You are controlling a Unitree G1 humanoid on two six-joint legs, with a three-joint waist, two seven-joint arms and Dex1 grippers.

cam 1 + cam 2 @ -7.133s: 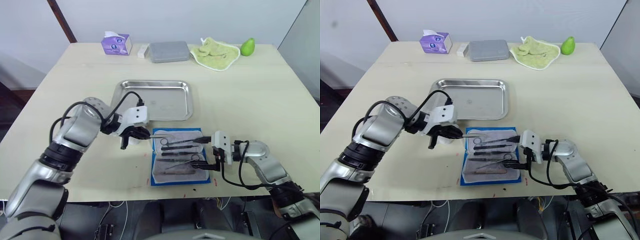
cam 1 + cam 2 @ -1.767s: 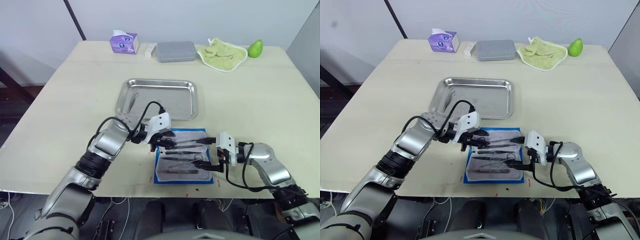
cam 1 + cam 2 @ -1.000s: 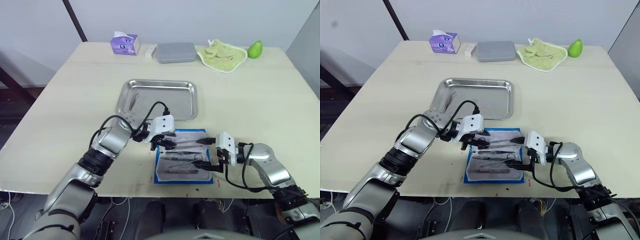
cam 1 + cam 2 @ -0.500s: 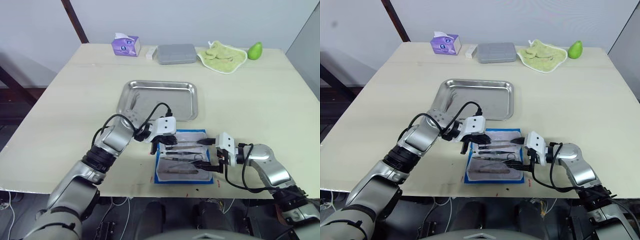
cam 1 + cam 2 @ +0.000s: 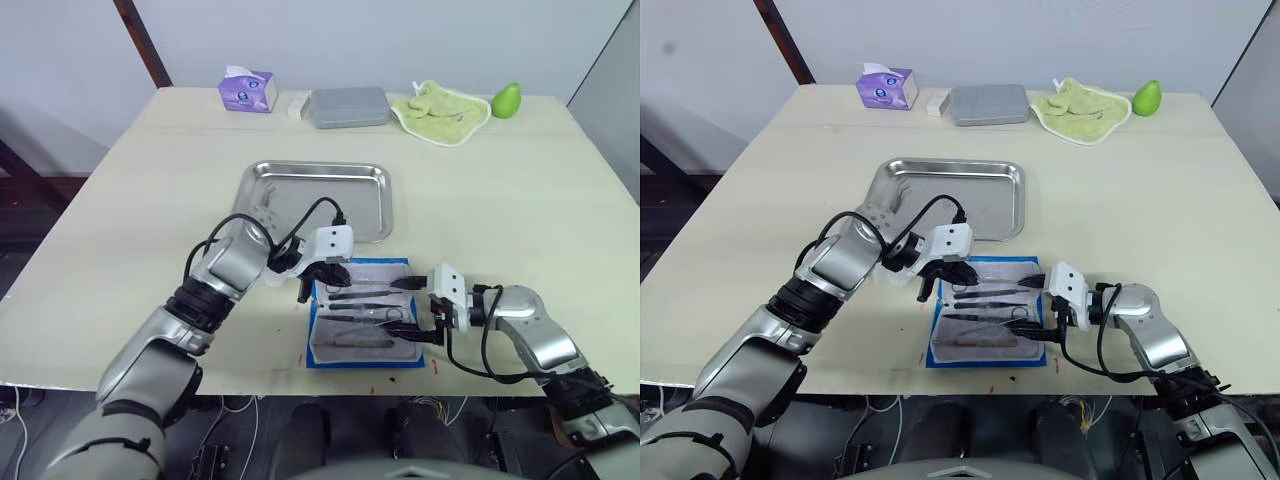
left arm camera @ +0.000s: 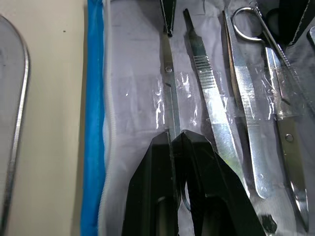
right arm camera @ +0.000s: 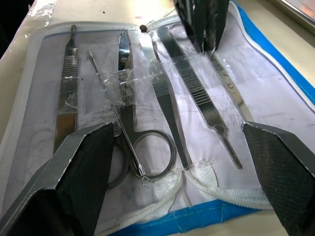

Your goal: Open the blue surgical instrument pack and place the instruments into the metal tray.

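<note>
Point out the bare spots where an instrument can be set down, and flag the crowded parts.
Free: most of the metal tray floor, and bare table right of it. Crowded: the blue surgical instrument pack, where the left tool pinches one instrument and the open right tool straddles its right end.

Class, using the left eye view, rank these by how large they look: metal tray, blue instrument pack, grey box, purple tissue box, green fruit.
1. Metal tray
2. Blue instrument pack
3. Grey box
4. Purple tissue box
5. Green fruit
The last three sit farthest from the camera, so they look smaller than they are.
</note>
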